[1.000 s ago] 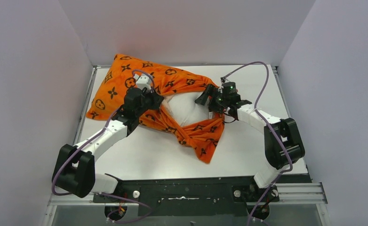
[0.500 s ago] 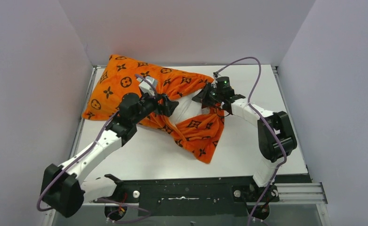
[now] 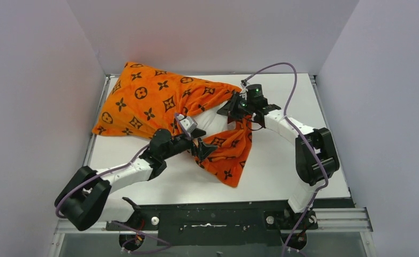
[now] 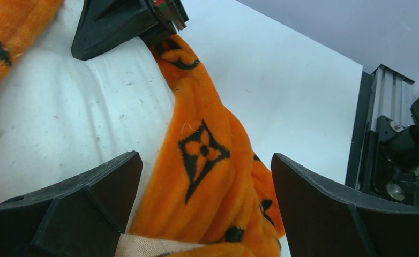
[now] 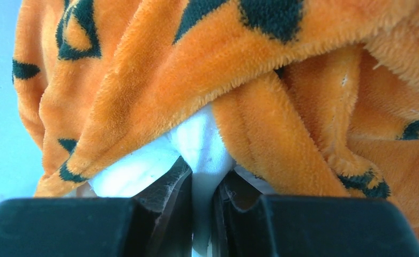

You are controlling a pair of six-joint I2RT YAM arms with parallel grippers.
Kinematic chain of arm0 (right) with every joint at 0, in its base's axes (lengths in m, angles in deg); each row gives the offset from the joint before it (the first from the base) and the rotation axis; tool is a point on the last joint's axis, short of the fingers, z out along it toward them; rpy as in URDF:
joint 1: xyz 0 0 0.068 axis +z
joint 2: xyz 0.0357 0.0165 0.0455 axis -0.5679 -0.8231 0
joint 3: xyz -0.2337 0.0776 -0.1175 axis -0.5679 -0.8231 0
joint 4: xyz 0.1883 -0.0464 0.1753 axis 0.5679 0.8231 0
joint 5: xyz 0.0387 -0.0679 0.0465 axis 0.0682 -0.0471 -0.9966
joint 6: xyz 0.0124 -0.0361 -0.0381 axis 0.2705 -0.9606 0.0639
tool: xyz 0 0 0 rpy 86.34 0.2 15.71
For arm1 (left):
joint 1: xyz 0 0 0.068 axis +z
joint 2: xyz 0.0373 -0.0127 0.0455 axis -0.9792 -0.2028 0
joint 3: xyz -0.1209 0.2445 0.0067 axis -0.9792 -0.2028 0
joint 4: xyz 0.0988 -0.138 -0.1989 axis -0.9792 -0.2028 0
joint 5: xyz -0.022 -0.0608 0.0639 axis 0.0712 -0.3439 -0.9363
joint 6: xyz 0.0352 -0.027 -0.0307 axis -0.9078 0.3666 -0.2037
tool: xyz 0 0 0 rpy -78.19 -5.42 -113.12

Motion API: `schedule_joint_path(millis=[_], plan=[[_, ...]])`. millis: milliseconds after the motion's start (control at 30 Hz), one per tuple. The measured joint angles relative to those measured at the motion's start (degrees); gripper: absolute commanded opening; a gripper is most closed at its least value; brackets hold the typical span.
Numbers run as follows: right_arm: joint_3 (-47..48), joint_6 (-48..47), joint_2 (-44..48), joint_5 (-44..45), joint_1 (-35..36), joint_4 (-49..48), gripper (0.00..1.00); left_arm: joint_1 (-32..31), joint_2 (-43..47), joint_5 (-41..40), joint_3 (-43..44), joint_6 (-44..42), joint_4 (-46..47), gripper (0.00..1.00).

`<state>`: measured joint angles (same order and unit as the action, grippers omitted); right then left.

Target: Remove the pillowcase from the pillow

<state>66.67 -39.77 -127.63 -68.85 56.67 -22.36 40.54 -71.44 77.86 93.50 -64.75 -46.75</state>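
From above, the pillowcase [image 3: 148, 101] lies on the table [image 3: 266, 182]. Its long axis runs from the far left toward the near right, and its mouth faces right, where the pillow [image 3: 214, 122] shows. Your left hand [image 3: 199, 145] hangs open beside the loose orange end.

In the left wrist view, plush folds sit between the spread fingers. They look light, floppy and easy to bunch, so take the hem there.

In the right wrist view, your right hand [image 5: 202, 201] is pinched shut on white pillow fabric. It is a squashy anchor that may slip under a hard pull.
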Motion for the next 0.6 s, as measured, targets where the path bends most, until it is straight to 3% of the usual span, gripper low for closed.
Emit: schedule_joint_path(millis=[267,600], plan=[[0.2,-0.1,1.4,-2.3,0.0,2.3,0.0,-1.3,-11.3,2.6,2.9,-0.9,12.2,0.89],[2.6,2.9,1.4,-5.7,-0.5,2.4,0.0,-5.4,-17.3,5.4,0.2,0.7,22.1,0.84]])
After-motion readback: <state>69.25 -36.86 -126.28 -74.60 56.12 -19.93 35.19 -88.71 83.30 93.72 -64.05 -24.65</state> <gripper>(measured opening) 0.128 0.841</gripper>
